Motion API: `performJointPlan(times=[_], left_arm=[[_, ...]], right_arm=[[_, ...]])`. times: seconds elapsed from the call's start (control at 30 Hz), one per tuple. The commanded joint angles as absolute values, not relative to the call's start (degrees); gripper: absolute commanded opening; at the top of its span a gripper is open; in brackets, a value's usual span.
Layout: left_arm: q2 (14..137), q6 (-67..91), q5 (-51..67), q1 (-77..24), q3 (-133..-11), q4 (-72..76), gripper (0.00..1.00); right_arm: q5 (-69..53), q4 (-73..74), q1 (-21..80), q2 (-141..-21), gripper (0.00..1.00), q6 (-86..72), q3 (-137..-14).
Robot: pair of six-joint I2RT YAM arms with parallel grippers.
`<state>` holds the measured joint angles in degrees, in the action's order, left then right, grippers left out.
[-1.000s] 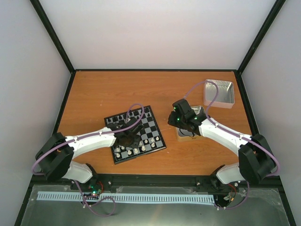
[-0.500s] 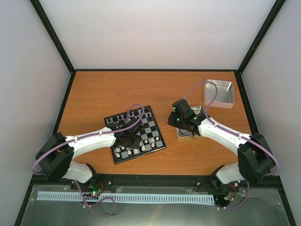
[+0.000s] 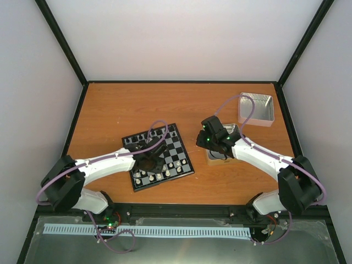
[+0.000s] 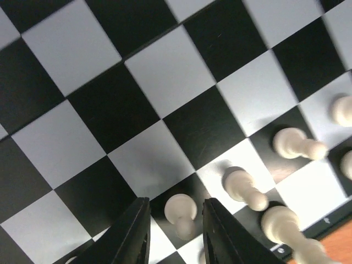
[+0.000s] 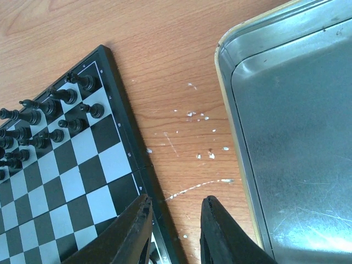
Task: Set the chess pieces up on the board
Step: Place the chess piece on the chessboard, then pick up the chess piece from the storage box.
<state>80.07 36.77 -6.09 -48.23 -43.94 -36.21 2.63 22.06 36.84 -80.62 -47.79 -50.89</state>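
Note:
The board [image 3: 180, 128] lies left of the table's middle, with black pieces along its far edge and white chess pieces [image 3: 159, 175] along its near edge. My left gripper [image 3: 149, 164] hangs low over the near rows. In the left wrist view it [image 4: 176, 236] is open around a white pawn [image 4: 181, 212] that stands on a black square, with a gap on each side. More white pieces [image 4: 245, 188] stand to its right. My right gripper [image 5: 175, 231] is open and empty over bare wood beside the board's [image 5: 82, 181] right rim.
A silver tin [image 5: 297, 137] lies right of the right gripper, partly under that arm [image 3: 253, 151]. A second tin [image 3: 256, 108] sits at the back right corner. Black chessmen [image 5: 49, 115] fill the board's far rows. White flecks mark the wood between board and tin.
The left jaws have parted from the white pawn, which stays standing on its square. Neither arm has shifted noticeably.

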Motion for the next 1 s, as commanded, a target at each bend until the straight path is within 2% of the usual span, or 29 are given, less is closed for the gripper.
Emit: performJointPlan(times=[0.0, 0.2, 0.5, 0.63, 0.73, 0.97], left_arm=[[76.77, 36.71, -5.58, -46.76, -48.38, -36.77, 0.3], [72.92, 35.22, -4.47, -43.78, -51.45, -35.45, 0.34], [64.01, 34.88, -11.19, -41.31, -49.55, -34.84, 0.42], [56.15, 34.87, -10.29, -41.31, -46.26, -29.37, 0.48], [52.2, 35.5, -5.39, -41.31, -43.09, -23.79, 0.52], [51.84, 36.41, -2.84, -41.31, -41.3, -21.58, 0.53]], right_arm=[[4.99, 22.63, 36.67, -80.01, 0.27, -46.72, -50.84], [6.89, 25.45, 32.99, -77.66, 0.27, -42.94, -49.61], [8.97, 29.28, 21.73, -73.88, 0.32, -36.72, -45.29], [10.22, 29.84, 18.14, -76.82, 0.32, -34.89, -44.89], [9.97, 30.25, 16.74, -79.72, 0.32, -33.46, -45.8], [7.82, 33.11, 16.52, -88.2, 0.33, -31.37, -48.76]])
